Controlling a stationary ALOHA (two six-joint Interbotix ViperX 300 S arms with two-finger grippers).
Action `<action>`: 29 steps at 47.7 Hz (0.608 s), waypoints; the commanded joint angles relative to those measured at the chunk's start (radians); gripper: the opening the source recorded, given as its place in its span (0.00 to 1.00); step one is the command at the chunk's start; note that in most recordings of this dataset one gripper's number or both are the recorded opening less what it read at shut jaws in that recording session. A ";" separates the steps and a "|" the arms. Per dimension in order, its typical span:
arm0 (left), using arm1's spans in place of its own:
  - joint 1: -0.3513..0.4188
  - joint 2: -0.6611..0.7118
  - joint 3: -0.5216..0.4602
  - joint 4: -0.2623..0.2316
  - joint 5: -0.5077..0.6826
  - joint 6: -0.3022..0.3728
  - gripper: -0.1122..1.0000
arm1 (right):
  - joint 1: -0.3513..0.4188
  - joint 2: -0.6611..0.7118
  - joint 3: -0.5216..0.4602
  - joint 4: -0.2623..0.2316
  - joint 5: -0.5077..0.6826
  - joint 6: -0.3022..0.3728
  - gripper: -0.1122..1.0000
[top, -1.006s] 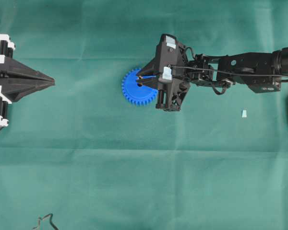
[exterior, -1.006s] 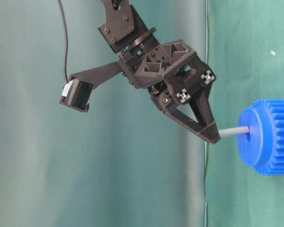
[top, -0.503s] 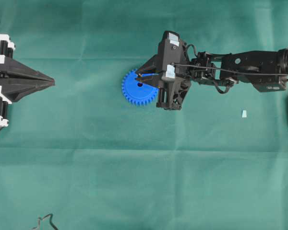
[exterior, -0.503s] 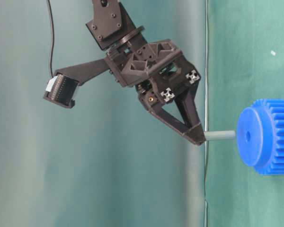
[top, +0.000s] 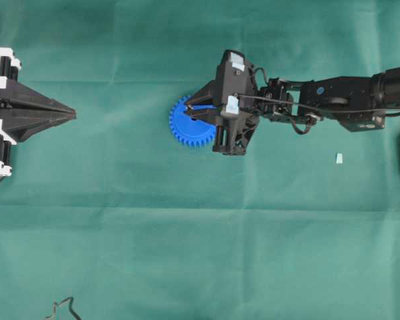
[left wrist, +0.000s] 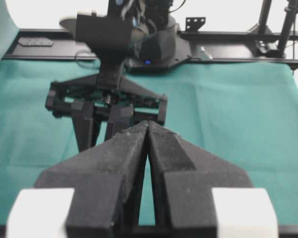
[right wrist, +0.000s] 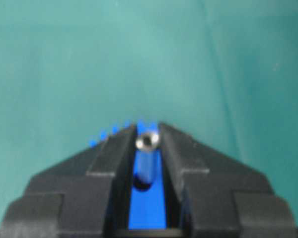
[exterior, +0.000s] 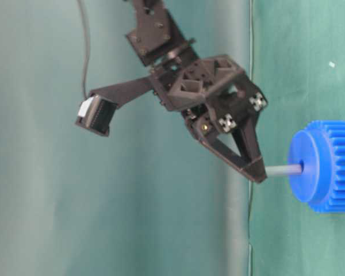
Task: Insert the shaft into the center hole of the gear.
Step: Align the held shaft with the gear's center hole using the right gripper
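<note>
**Pin tip at the gear's hub, held by the right gripper**

The right gripper has its two black tapered fingers pinched on one end of the shaft, a thin silvery-grey metal pin. In the right wrist view the pin's round end sits clamped between the fingertips, with only a narrow gap left between the jaws. In the table-level view the pin sticks straight out from the fingertips toward the gear, a bright blue, flat, round plastic toothed wheel with a raised hub. The far tip of the pin meets the face of the hub at its middle, where the center hole lies; how deep the tip sits in the hole cannot be told from these views.

From overhead, the gear lies on the green cloth covering the table, and the right gripper overlaps the gear's right half, hiding the hub. A small pale blue wedge-shaped piece lies on the cloth well apart from the gear, to the right of it.

The left gripper rests at the left edge of the overhead view, well away from the gear. Its black fingers are pressed together and hold nothing.
</note>
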 commanded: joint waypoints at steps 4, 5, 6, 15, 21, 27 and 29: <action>0.002 0.006 -0.025 0.003 -0.006 0.000 0.10 | 0.002 -0.002 -0.005 0.005 -0.014 0.002 0.25; 0.002 0.008 -0.025 0.002 -0.006 0.002 0.10 | 0.002 -0.002 -0.005 0.005 -0.014 0.002 0.25; 0.002 0.006 -0.025 0.003 -0.006 0.002 0.10 | 0.003 -0.002 -0.005 0.005 -0.014 0.002 0.25; 0.002 0.006 -0.025 0.003 -0.006 0.002 0.10 | 0.002 -0.003 -0.008 0.005 -0.017 0.002 0.25; 0.002 0.008 -0.025 0.003 -0.006 0.000 0.10 | 0.003 -0.008 -0.002 0.005 -0.025 0.002 0.25; 0.002 0.006 -0.025 0.002 -0.006 0.000 0.10 | 0.003 -0.017 0.011 0.005 -0.043 0.002 0.25; 0.002 0.006 -0.025 0.003 -0.006 0.000 0.10 | 0.002 -0.023 0.017 0.005 -0.052 0.002 0.25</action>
